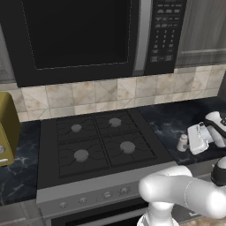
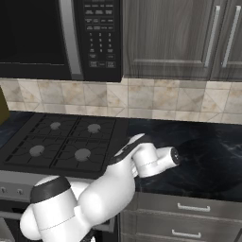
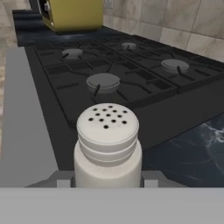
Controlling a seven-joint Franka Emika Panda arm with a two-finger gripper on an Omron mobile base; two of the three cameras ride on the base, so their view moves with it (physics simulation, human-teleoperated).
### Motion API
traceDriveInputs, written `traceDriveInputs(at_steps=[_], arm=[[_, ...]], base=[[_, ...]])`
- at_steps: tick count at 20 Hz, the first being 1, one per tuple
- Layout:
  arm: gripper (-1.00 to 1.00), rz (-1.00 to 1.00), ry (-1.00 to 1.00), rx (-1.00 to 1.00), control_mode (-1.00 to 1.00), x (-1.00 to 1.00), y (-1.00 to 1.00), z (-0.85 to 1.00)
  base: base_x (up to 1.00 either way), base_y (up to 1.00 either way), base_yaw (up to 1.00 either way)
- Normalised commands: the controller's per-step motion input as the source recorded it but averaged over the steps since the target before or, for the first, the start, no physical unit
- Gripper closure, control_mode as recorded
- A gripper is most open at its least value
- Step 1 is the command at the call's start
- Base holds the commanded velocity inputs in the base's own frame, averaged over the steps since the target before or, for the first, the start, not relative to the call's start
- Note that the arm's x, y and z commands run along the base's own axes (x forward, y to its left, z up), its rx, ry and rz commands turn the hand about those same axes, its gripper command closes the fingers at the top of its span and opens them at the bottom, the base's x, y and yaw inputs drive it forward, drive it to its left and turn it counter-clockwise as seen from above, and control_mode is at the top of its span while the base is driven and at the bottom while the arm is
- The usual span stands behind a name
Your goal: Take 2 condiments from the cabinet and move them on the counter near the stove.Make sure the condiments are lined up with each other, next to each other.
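One small white shaker (image 3: 107, 146), lower centre of the hand view, stands upright on the counter (image 3: 192, 153), pinched by the gripper (image 1: 190, 142). Probably light, rigid and smooth; best held low on its body. Beyond lies the stove (image 3: 127, 83).
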Motion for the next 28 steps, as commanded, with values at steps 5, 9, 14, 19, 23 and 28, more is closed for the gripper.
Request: traceDriveInputs(at_steps=[5,9,14,19,23,28], arm=[[1.0,0.02,0.0,0.0,-1.0,0.11,0.0,-0.07],[1.0,0.02,-0.02,0.0,-1.0,0.08,0.0,-0.05],[1.0,0.02,-0.01,0.0,-1.0,0.08,0.0,-0.07],[1.0,0.0,-0.03,0.0,-1.0,0.05,0.0,-0.12],[1.0,0.0,-0.02,0.0,-1.0,0.11,0.0,-0.15],[1.0,0.0,-0.04,0.0,-1.0,0.16,0.0,-0.12]], base=[[0.0,0.0,0.0],[0.0,0.0,0.0],[0.0,0.0,0.0],[0.0,0.0,0.0],[0.0,0.0,0.0],[0.0,0.0,0.0]])
